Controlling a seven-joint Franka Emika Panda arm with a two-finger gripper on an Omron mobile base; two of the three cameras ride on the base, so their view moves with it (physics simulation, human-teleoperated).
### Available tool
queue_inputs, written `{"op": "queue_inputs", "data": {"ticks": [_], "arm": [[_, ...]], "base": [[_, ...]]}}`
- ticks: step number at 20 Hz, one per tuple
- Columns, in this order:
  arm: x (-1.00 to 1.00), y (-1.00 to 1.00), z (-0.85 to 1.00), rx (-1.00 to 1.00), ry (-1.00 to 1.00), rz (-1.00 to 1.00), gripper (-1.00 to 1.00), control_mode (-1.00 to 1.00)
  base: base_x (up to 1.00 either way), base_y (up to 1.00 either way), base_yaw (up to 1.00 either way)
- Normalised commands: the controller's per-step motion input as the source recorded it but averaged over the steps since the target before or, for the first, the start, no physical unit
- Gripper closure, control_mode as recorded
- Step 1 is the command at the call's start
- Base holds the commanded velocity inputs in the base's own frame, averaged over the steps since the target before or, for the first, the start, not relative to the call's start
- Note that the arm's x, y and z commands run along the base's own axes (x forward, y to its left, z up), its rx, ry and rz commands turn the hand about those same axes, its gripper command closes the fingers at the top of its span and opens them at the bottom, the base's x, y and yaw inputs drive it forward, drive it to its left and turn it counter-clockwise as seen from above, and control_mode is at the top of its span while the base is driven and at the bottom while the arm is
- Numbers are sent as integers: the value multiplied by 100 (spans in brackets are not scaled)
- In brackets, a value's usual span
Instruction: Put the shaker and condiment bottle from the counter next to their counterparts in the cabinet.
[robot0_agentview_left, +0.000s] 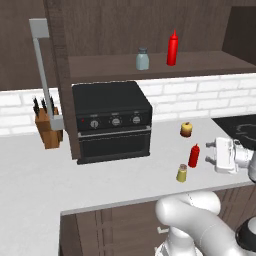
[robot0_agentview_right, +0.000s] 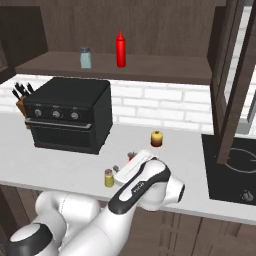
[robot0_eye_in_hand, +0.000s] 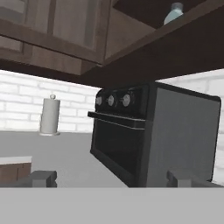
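Nearest, the gripper (robot0_agentview_left: 212, 152) hung low over the front of the worktop (robot0_agentview_left: 35, 185), turned on its side with its jaws apart and nothing between them, facing left toward the two small containers, probably lined up for a sideways grasp. Just left of it the shaker (robot0_agentview_left: 181, 173) stood upright close to the worktop's pale front edge, with the condiment bottle (robot0_agentview_left: 194, 155) a little behind it, the two near each other but apart. Neither had been lifted yet, so the task looked barely begun.

Farther back sat a round yellow-and-red lump (robot0_agentview_left: 186, 129), clear of both. To the left the black toaster oven (robot0_agentview_left: 112, 120) took up the middle of the worktop, with a knife block (robot0_agentview_left: 47, 125) beyond it. The stovetop (robot0_agentview_left: 239, 126) lay to the right.

Highest and farthest, the cabinet (robot0_agentview_left: 150, 30) shelf carried the pale blue-grey shaker (robot0_agentview_left: 142, 59) and the tall red bottle (robot0_agentview_left: 172, 48), with bare shelf on both sides. Its swung-out door (robot0_agentview_right: 235, 75) stood on the right, an edge the arm would need to avoid when rising.
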Motion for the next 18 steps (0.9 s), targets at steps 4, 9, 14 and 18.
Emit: {"op": "queue_inputs", "data": {"ticks": [4,9,14,18], "arm": [[0,1,-32,0,9,4,-100,-100],[8,-7,-16,0,4,0,-100,-100],[12,-18,-11,0,2,0,-100,-100],[16,-19,-8,0,2,0,-100,-100]], "base": [[0,0,0],[0,0,0],[0,0,0],[0,0,0]]}}
